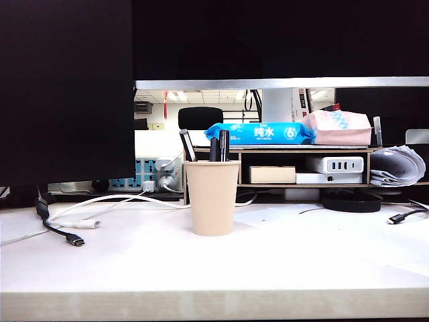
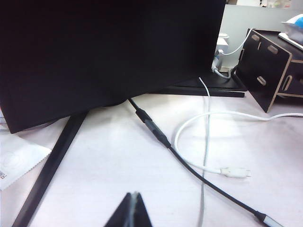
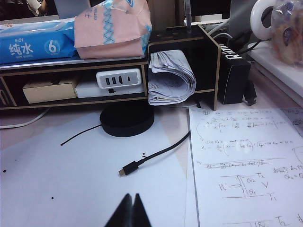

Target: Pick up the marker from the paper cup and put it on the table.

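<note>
The beige paper cup (image 1: 212, 198) stands upright in the middle of the white table (image 1: 214, 268) in the exterior view. The black marker (image 1: 224, 145) sticks out of its rim, beside a shorter dark marker (image 1: 214, 149) and a slim pen with a grey tip (image 1: 186, 144). Neither arm shows in the exterior view. My left gripper (image 2: 135, 195) is shut and empty over the tabletop near some cables in the left wrist view. My right gripper (image 3: 131, 196) is shut and empty above white paper in the right wrist view. The cup appears in neither wrist view.
A black monitor (image 1: 67, 94) fills the left and top. Black (image 1: 64, 235) and white cables (image 1: 100, 208) lie left of the cup. Behind it a wooden shelf unit (image 1: 305, 166) holds a blue wipes pack (image 1: 260, 133) and a charger (image 1: 338, 164). Written sheets (image 3: 246, 161) and a cable (image 3: 142, 163) lie right.
</note>
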